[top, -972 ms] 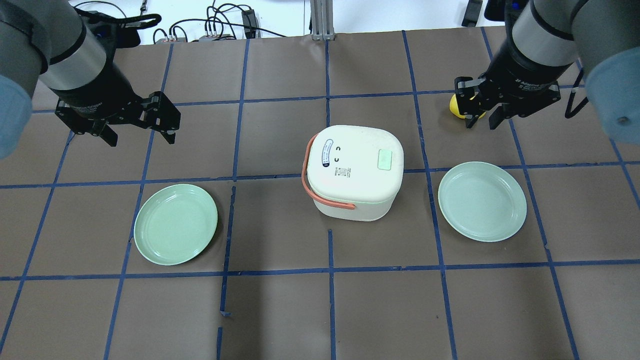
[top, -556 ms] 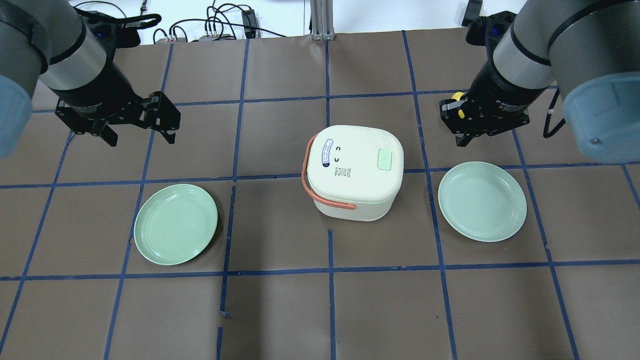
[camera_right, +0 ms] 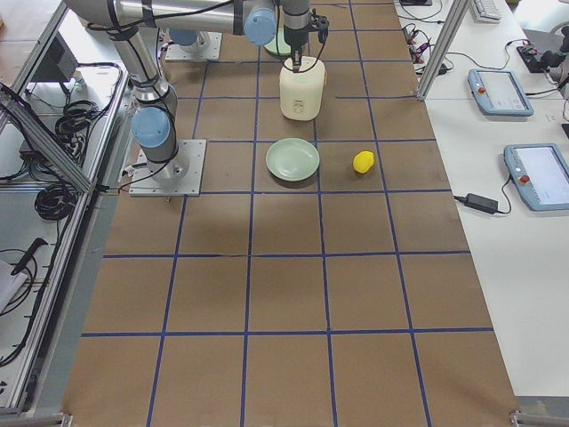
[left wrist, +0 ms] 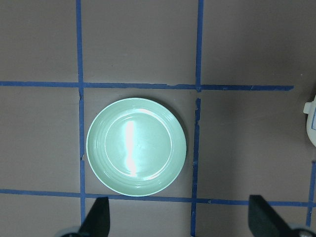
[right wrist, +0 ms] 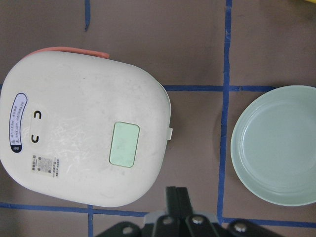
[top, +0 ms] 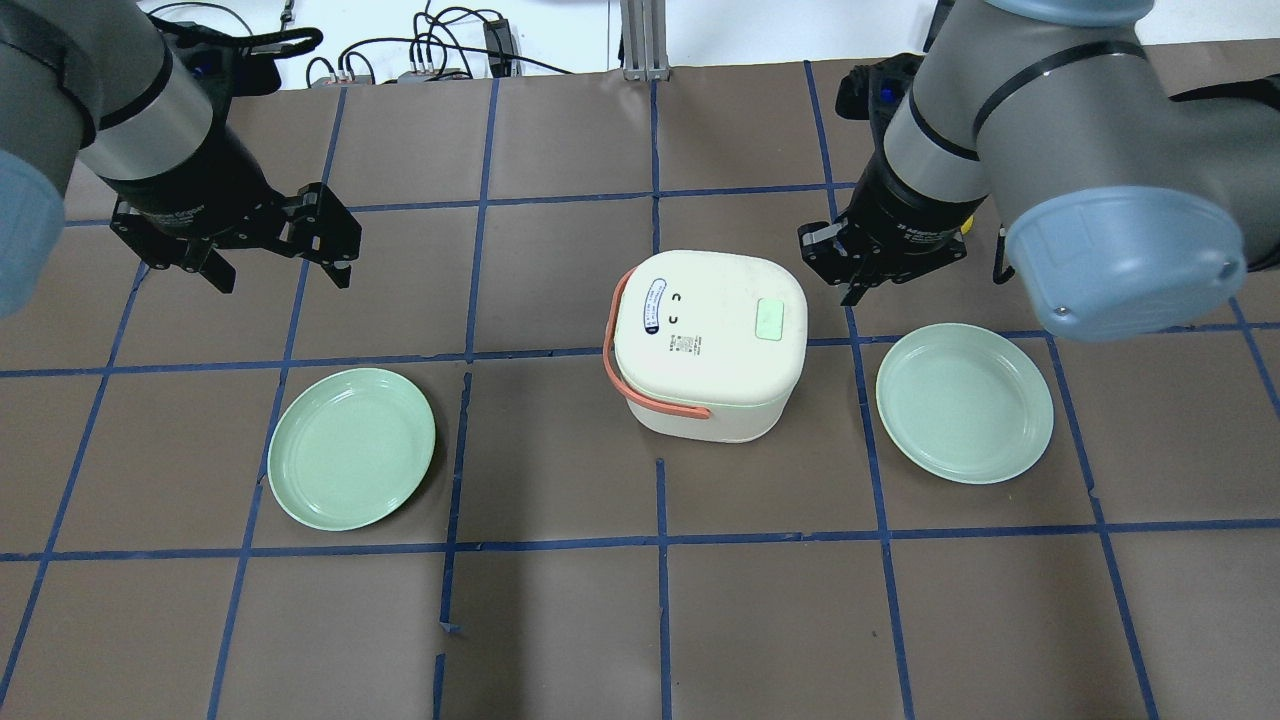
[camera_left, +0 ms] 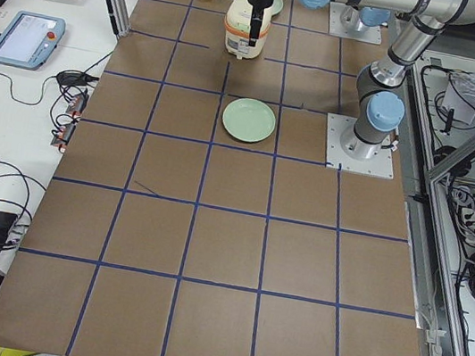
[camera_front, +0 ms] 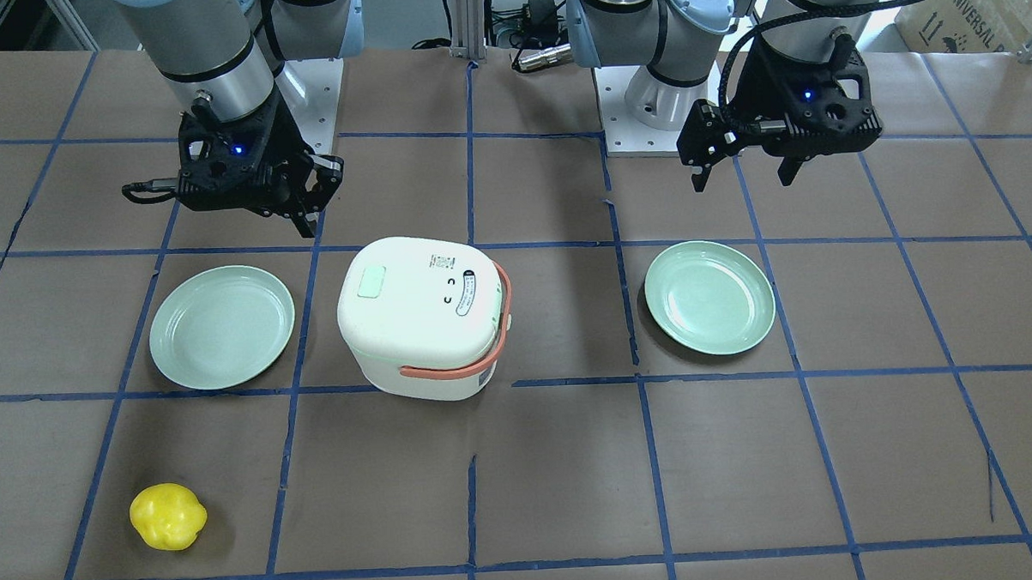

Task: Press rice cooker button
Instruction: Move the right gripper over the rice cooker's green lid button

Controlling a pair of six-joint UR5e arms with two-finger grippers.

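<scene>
A white rice cooker (top: 708,345) with an orange handle is sitting about the middle of the brown worktop (top: 560,620), which is marked with a grid of blue tape. A pale green button (top: 772,320) is showing on its lid, on the half nearer the worktop's right edge. The right gripper (top: 855,292) is hanging in the air close to that side of the cooker, clear of the button, with its fingers (right wrist: 176,197) pressed together and grasping nothing. The left gripper (top: 277,270) is hovering toward the left edge, its jaws spread wide and empty. One green plate (top: 351,448) is lying left of the cooker and another green plate (top: 964,402) is lying right of it, both apart from it. A yellow object (camera_front: 168,516) is resting toward the edge farthest from the robot, on the right side.
</scene>
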